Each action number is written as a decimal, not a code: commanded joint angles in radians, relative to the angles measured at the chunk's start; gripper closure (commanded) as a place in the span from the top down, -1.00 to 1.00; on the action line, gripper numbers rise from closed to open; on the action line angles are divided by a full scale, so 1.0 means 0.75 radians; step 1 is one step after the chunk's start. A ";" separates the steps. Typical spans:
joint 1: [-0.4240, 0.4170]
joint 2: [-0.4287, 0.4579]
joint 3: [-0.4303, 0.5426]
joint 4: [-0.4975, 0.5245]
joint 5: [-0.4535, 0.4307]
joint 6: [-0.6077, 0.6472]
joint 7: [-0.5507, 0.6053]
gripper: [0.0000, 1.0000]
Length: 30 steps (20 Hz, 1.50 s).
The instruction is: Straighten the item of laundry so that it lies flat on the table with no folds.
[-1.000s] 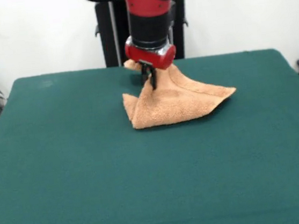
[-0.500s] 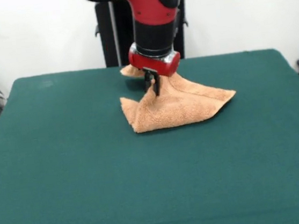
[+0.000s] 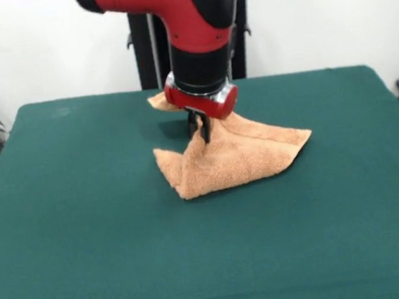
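Hand [image 3: 202,129] pinches towel [image 3: 230,162] peak; far corner sticks out left of hand.

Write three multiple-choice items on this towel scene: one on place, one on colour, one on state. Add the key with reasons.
1. Where is the gripper?
A. at the towel's raised peak
B. on bare table, apart from the towel
C. off the table

2. What colour is the table top?
A. white
B. dark green
C. red

3. How does the towel lie?
A. flat, spread out
B. rolled into a tube
C. tented up, with folds

Key: 1 A, the gripper pinches the cloth at its peak; 2 B, the felt-like top is dark green; 3 C, the cloth slopes down from the pinch.
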 commanded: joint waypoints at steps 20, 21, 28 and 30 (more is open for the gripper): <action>0.067 0.093 0.149 -0.258 0.014 0.051 0.044 -1.00; 0.075 0.072 0.140 -0.224 0.031 0.056 0.077 -1.00; 0.085 -0.171 0.083 0.079 0.150 0.193 0.190 -1.00; 0.076 -0.198 0.073 0.106 0.149 0.206 0.161 -1.00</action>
